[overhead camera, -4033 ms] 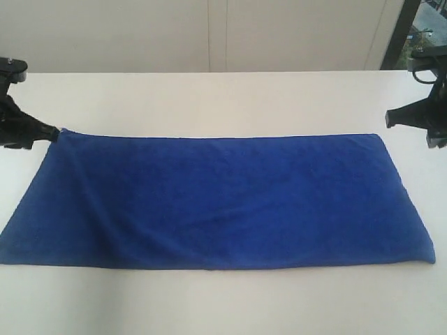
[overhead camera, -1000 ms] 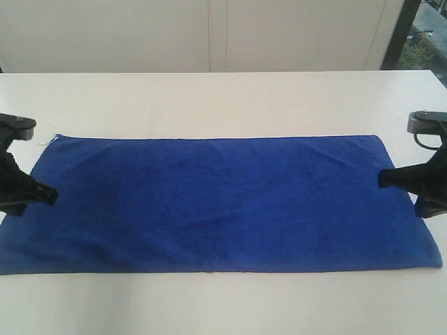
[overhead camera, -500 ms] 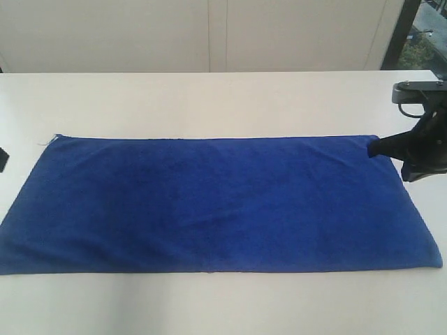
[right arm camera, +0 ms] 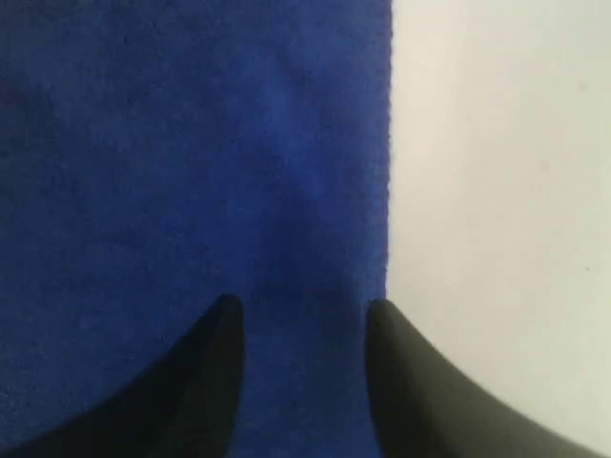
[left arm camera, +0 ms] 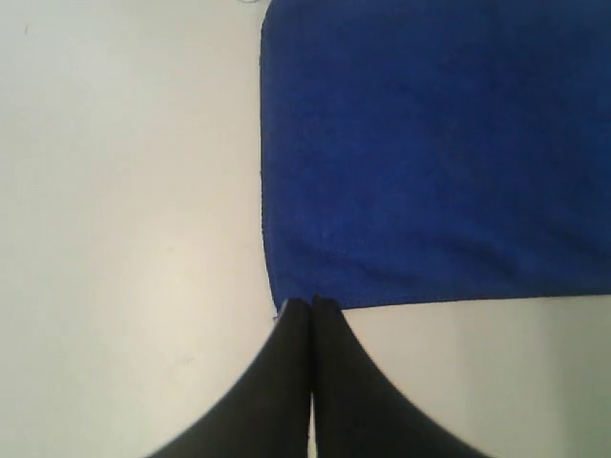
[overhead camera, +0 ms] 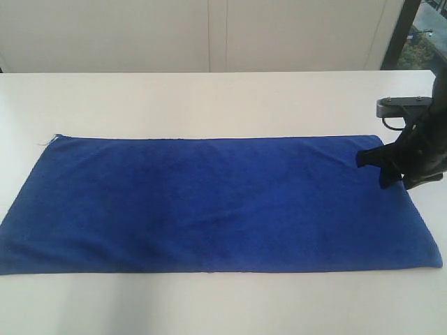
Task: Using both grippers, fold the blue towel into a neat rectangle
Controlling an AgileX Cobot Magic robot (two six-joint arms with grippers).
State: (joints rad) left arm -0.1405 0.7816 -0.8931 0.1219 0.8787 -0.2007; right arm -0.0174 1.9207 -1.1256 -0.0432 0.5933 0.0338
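Blue towel point(overhead camera: 216, 202) lies spread flat, long side across, on the white table point(overhead camera: 209, 98), filling most of its middle.

The exterior view shows only the right tool point(overhead camera: 371, 171), low over the towel's corner at 2 o'clock, with a grey metal plate point(overhead camera: 399, 105) on its body just behind. The left tool does not appear in that view at all. The left wrist view alone shows it: the left tool point(left arm camera: 311, 303) has its two black fingers pressed together with nothing between them, their tips in line with the towel's hem close to a corner. They are well above the cloth, not touching it.

The right wrist view shows what the exterior view hides: the right tool point(right arm camera: 304, 310) stands partly open, one finger point(right arm camera: 215, 382) over the blue cloth and the other right at the towel's short edge, where the cloth meets bare table. Nothing is gripped.

A small loose thread point(overhead camera: 45, 142) sticks out of the towel's corner at 10 o'clock. Pale wall panels point(overhead camera: 209, 35) close off the far side at 12 o'clock, and a dark frame point(overhead camera: 401, 31) rises at 1 o'clock.

All four towel edges lie straight. Bare table runs along the far side and the near side at 6 o'clock, with narrower margins at 9 and 3 o'clock.
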